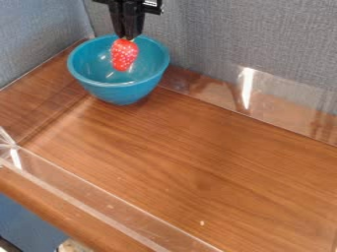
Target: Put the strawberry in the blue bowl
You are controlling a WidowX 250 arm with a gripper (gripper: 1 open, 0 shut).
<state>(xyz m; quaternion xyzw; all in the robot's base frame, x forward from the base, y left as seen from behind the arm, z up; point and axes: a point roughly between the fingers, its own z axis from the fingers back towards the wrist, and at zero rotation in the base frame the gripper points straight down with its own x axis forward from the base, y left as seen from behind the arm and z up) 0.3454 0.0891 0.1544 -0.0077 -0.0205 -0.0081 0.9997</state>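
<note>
Only the lowest part of the arm shows, at the top edge of the view. The gripper [126,32] is black and boxy, with a small pale patch on its right side near the top. Two slim, straight black fingers [120,24] hang from it, narrow and dark throughout. No cables, screws or lettering can be made out at this size.
</note>
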